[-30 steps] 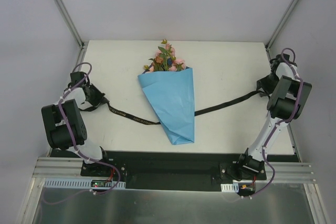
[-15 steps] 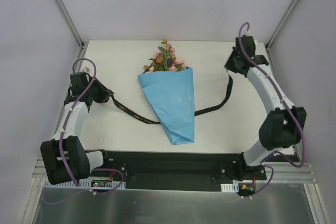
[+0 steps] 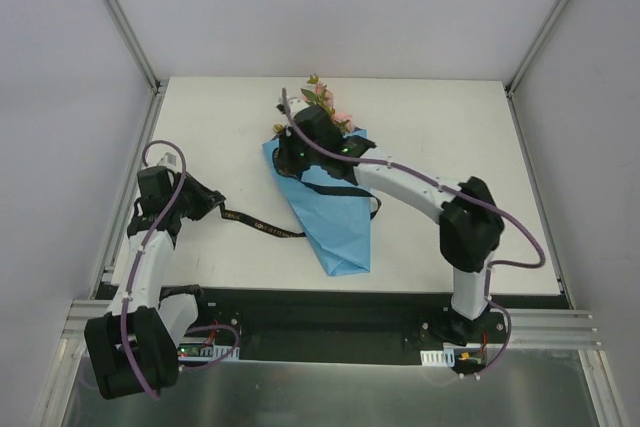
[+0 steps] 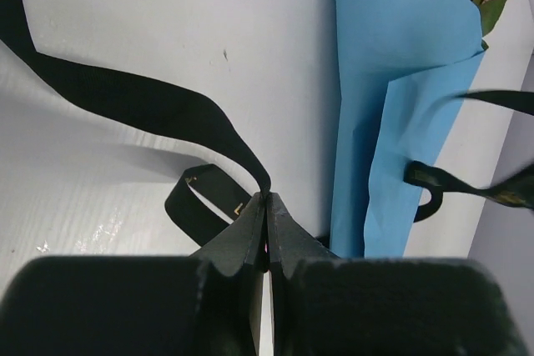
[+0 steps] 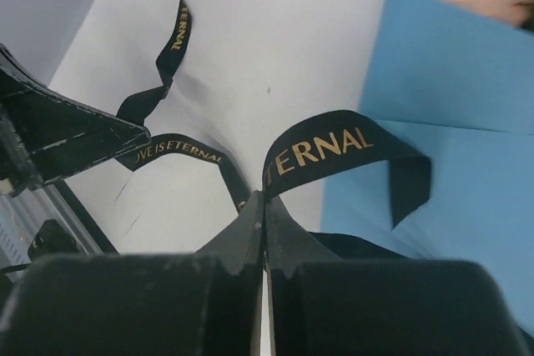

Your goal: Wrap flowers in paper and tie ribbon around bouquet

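My left end effector (image 4: 267, 202) is clenched on the black ribbon (image 4: 125, 93) close to one end, with a short loop of tail curling beside the fingertips. From there the ribbon runs slack along the white counter (image 3: 430, 127) to the left edge of the bouquet (image 3: 340, 222), which lies flat mid-counter with its point towards me. My right end effector (image 5: 263, 202) hangs above the wide half of the cone, pinching the other length, gold lettering up, which arches loosely over the light blue paper (image 5: 467, 64). I judge the ribbon to be light, limp and slick: it should be held near its ends and kept taut, or it will slide through. The paper creases easily and may spring open, so cinch at the cone's waist. Furthest off, the flowers (image 3: 322, 102) look fragile; I'd stay off them.
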Motion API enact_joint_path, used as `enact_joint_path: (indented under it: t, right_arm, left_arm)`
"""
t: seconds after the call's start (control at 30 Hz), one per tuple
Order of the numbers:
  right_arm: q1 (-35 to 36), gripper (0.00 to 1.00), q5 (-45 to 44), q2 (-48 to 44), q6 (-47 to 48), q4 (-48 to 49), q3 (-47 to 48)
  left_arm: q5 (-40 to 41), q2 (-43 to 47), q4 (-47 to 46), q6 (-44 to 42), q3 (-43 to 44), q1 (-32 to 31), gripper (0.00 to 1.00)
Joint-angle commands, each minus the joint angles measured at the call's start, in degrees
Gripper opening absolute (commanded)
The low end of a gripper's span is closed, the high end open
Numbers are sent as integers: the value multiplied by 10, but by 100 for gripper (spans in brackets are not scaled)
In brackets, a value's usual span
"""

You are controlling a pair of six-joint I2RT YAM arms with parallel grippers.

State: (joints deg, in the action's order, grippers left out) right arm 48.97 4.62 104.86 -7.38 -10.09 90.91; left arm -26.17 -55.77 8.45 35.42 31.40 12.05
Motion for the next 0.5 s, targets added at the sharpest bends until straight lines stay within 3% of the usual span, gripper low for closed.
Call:
enact_joint_path:
  t: [0.0, 0.47]
  right_arm:
    - [38, 0, 66, 86, 3, 39, 79]
    - [77, 0, 153, 318, -58, 37, 283]
  left_arm:
    - [-27, 54, -12, 32, -41, 1, 0]
    - [-54, 215, 16, 52, -112, 2, 0]
